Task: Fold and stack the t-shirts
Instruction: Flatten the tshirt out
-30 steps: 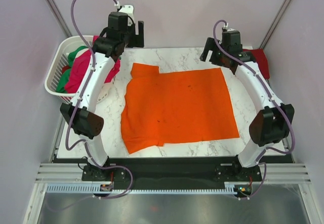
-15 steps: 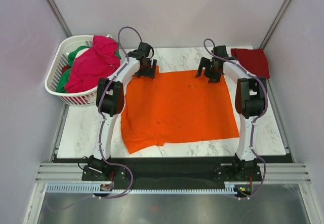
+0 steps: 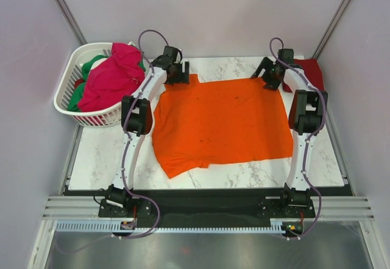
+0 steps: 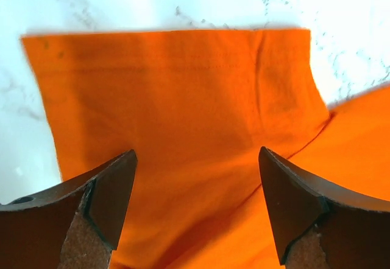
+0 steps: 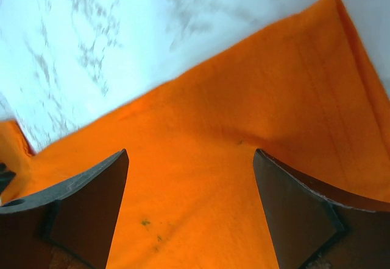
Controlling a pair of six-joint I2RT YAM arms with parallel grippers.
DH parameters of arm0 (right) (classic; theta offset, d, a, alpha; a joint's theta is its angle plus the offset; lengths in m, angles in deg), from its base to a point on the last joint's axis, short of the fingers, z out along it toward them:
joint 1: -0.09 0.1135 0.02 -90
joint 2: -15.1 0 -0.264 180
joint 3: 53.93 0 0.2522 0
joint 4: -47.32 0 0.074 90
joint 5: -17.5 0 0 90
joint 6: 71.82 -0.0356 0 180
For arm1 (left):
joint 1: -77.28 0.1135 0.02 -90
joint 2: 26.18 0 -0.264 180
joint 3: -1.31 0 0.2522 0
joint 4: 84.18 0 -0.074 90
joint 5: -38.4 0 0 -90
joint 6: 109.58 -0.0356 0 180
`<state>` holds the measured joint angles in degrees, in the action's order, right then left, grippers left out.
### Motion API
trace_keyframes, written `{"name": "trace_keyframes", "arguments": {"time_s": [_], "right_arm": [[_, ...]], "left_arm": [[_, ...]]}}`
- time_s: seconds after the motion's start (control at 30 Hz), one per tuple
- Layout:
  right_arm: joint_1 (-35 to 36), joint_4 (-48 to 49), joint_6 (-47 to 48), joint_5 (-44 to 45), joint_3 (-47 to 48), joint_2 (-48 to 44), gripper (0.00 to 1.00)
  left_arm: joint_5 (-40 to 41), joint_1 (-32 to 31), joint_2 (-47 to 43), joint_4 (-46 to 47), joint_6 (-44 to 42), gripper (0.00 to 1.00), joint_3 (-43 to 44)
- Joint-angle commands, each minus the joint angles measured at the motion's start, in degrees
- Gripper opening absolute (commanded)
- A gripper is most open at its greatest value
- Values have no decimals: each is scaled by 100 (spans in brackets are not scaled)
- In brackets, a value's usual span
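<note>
Shifted a little to the right since a moment ago, the orange t-shirt [image 3: 222,123] lies spread flat across the middle of the tabletop [image 3: 109,153], and both arms have reached out to its far edge. The left gripper [image 3: 178,78] hovers over the far sleeve and the right gripper [image 3: 272,83] over the far right corner, each with jaws spread wide and nothing pinched yet. To fold cleanly, I'd say both should bite at once, lift evenly and carry that edge toward the near hem without dragging. The marble looks slick, so the cloth may slide. A dark red t-shirt [image 3: 312,71] sits at the far right corner; the magenta-pink t-shirt [image 3: 113,74] and green t-shirt [image 3: 91,65] are heaped in the white basket [image 3: 67,108] on the left, with pale walls closing it all in.
</note>
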<state>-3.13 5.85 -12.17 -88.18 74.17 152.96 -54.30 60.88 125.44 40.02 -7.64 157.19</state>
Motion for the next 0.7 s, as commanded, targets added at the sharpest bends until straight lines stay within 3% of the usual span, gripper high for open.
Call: {"name": "trace_keyframes", "arguments": {"time_s": [0.0,0.17,0.4,0.5,0.67], "right_arm": [[-371,-393,-85,426,471,793,93],[-504,-657,-94,373,1221,1190,93],[-259,-52,20,-768,1564,1182,96],[-30,160,221,-1226,1556,779,97],[225,371,556,-939,872,-732,98]], "left_arm": [[-696,-30,255,423,370,90,272],[-1022,-30,334,1022,274,97,491],[-505,5,273,1690,132,100,948],[-75,32,-244,1761,159,100,870],[252,-143,-2138,1840,1,100,-253]]}}
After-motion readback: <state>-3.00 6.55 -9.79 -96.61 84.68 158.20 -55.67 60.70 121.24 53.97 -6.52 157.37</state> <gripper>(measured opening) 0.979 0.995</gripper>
